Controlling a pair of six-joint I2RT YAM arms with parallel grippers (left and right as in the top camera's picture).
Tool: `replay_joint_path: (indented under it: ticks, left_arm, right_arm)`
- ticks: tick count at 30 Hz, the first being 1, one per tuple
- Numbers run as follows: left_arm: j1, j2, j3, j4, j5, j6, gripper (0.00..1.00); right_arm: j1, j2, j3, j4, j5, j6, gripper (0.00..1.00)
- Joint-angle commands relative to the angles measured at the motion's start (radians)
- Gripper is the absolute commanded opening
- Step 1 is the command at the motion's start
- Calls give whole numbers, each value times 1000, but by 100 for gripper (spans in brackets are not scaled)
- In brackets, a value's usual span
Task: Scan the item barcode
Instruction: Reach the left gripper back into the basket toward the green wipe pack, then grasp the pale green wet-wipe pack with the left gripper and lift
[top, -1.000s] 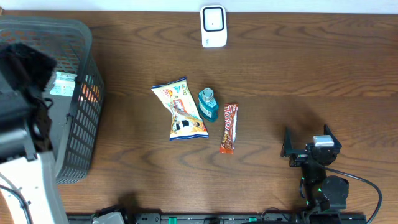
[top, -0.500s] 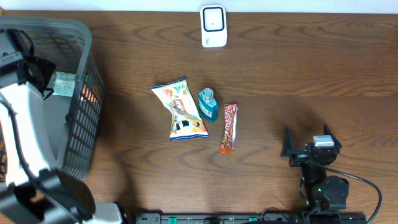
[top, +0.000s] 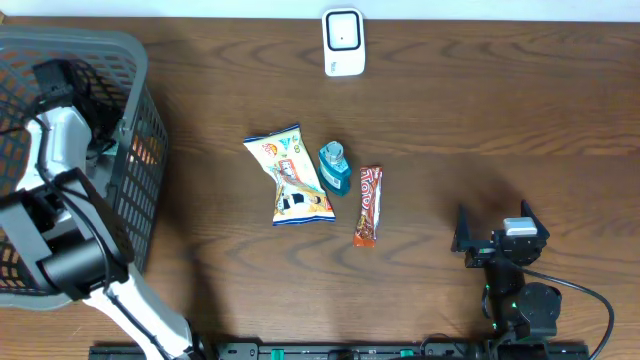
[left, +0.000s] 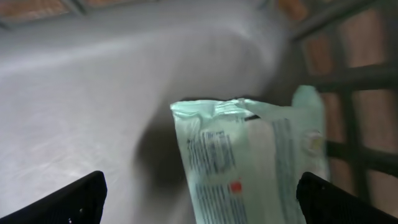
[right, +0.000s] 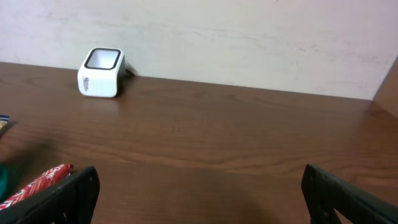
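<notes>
Our left gripper (left: 208, 199) hangs inside the basket (top: 140, 60), fingers wide around a pale green packet (left: 249, 162), likely to lift it toward the scanner (top: 342, 42). Our right gripper (top: 495, 226) waits wide open and empty.

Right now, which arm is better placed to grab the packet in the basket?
Left. The left gripper is open inside the basket, with the pale green packet right in front of it. The right gripper sits open far away across the table.
</notes>
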Motion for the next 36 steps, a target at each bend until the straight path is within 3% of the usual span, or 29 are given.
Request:
replay_joint_path:
  ticks: [1,7,11,16,17,24,36]
  left_arm:
    - [2,39,11,14,-2,6,98]
    - [2,78,7,1,-3,47,97]
    - [3,80,2,-25,-3,92,49]
    - [3,80,2,-73,-7,93,10]
    - [3,80,2,-80,-7,94,7]
    - [48,24,3,-130,-14,96,7]
    - [201,-314,3,-278,-10,20,7]
  right_arm:
    - [-3,-5,-1,-4,-2,2,99]
    - [-3,-5,-1,-4,-2,2,99]
    - [-3,-5,-1,-4,-2,2,99]
    - [-3,-5,-1,-4,-2,2,99]
    - [-3,-5,-1,-4,-2,2,99]
    - [-3,-5,-1,-4,-2,2,99]
    - [-3,-5,-1,-4,-2,2,99]
